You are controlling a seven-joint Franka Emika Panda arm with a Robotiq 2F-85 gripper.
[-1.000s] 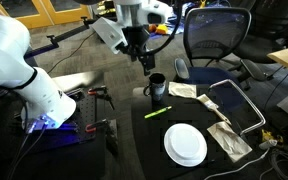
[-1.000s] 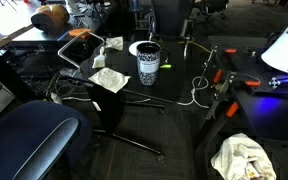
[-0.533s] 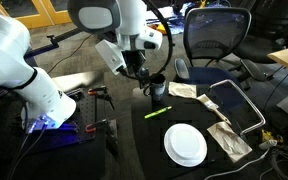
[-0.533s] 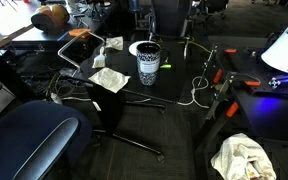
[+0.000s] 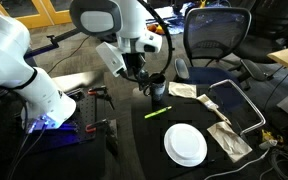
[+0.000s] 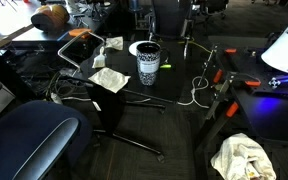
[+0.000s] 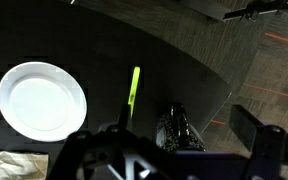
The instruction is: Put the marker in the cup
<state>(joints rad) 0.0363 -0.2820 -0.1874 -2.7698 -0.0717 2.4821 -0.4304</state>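
Observation:
The bright yellow-green marker [image 5: 157, 112] lies flat on the black table, between the dark cup [image 5: 158, 88] and the white plate [image 5: 185, 144]. In the wrist view the marker [image 7: 133, 92] lies beside the plate [image 7: 42, 100], and the speckled dark cup [image 7: 182, 130] stands below and between my fingers. My gripper [image 5: 141, 78] is open and empty. It hangs over the top of the cup, apart from the marker. The other exterior view shows the cup [image 6: 148, 63] and the marker [image 6: 167, 68], and also the gripper's fingers.
Crumpled paper cloths [image 5: 227, 138] [image 5: 182, 90] lie beside the plate and behind the cup. A white metal frame [image 5: 242, 102] lies at the table's far side. An office chair [image 5: 216, 35] stands behind. Tools [image 5: 94, 95] lie near the robot base.
The arm has come down from above the table to the top of the cup. The marker, cup and plate have not moved.

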